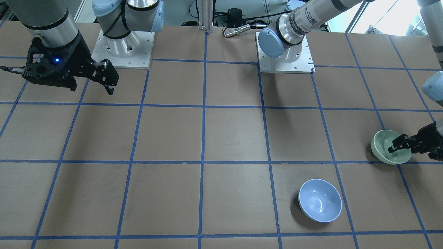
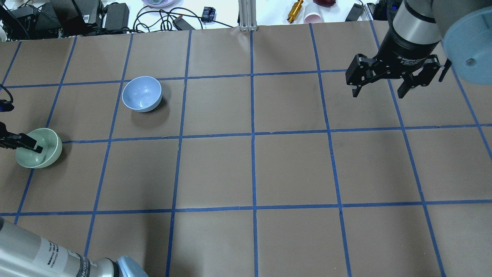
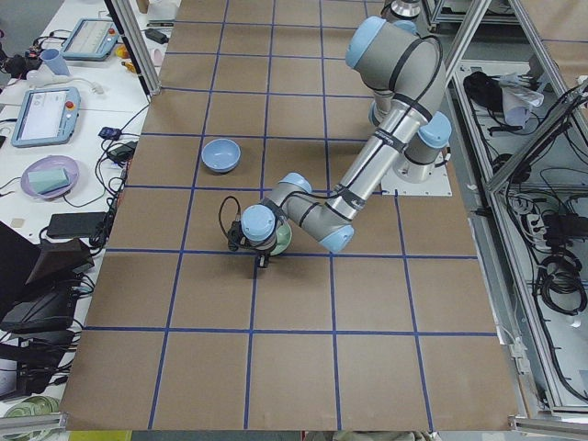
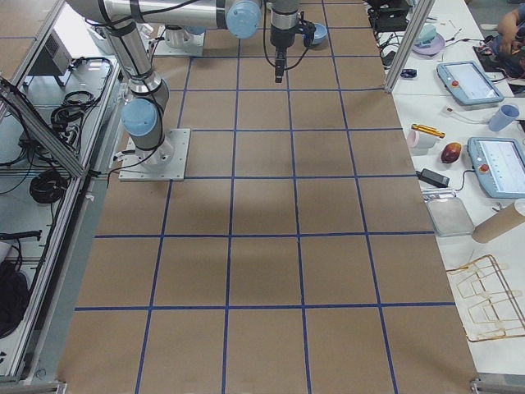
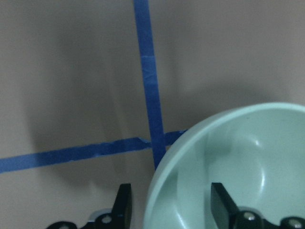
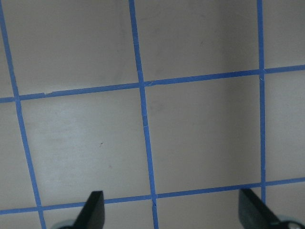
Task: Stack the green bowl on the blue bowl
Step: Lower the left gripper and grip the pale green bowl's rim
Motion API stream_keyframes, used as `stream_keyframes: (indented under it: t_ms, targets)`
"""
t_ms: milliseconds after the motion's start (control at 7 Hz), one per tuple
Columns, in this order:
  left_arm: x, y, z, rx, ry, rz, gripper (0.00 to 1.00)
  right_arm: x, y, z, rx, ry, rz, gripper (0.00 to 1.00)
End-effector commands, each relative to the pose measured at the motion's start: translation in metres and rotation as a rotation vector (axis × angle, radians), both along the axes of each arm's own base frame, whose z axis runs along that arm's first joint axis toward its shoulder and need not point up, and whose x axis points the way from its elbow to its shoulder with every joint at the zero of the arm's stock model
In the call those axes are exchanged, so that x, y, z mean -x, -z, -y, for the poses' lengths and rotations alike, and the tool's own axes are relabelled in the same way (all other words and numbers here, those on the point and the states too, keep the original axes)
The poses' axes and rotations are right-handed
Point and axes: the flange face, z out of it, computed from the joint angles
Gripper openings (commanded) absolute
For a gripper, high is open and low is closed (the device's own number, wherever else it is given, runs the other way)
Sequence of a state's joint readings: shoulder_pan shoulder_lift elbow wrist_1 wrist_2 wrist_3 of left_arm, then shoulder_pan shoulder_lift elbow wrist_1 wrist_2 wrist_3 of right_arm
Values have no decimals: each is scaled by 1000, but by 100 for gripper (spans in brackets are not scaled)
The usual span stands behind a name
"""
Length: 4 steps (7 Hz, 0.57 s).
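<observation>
Two-arm workcell at a grid-taped table, shown from six cameras.

The table (image 2: 292,169) is covered in brown paper and ruled into squares with blue tape.

The left arm (image 3: 367,175) stretches from its base toward the table's left edge, bent low so that its wrist lies close to the surface. The right arm (image 1: 45,20) is held high over the table's right half, with its wrist pointing downward.

The right gripper (image 2: 378,91) hangs well above the surface. Its two fingers are spread wide apart and nothing sits between them. Its wrist view shows only bare paper and tape lines below.

The left gripper (image 5: 169,191) is at the green bowl (image 2: 48,152), reaching in from the left-edge side. Its jaws stand parted astride the bowl's rim. One finger (image 5: 221,205) is inside the bowl and the other is outside the wall. In the left wrist view, a gap shows between the outer finger and the wall, so the rim is straddled and not clamped.

The green bowl stands upright on the paper close to the table's left edge, about midway between the robot's edge and the operators' edge. It sits beside a crossing of two tape lines.

The blue bowl (image 2: 141,93) stands upright and empty in the table's left half. It is nearer the operators' edge than the green bowl and farther in from the left edge. The two bowls are apart, with a tape line running between them.
</observation>
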<state>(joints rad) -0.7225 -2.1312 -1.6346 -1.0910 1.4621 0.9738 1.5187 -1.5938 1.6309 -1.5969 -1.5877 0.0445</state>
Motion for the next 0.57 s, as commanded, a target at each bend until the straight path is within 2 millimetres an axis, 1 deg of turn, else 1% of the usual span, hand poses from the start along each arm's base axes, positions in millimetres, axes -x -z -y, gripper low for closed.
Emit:
stream_keyframes:
  t_ms: [0,143,286,429]
  targets:
    - [0,1,1,4,0,-3,55,0,0,0,0,0,1,100]
    - [0,1,1,3,0,-4,51,0,1,0,-1,0,0,100]
    - [0,1,0,2,0,-3,41,0,0,0,0,0,0,100]
    - [0,1,0,0,0,-2,24,0,0,0,0,0,0,100]
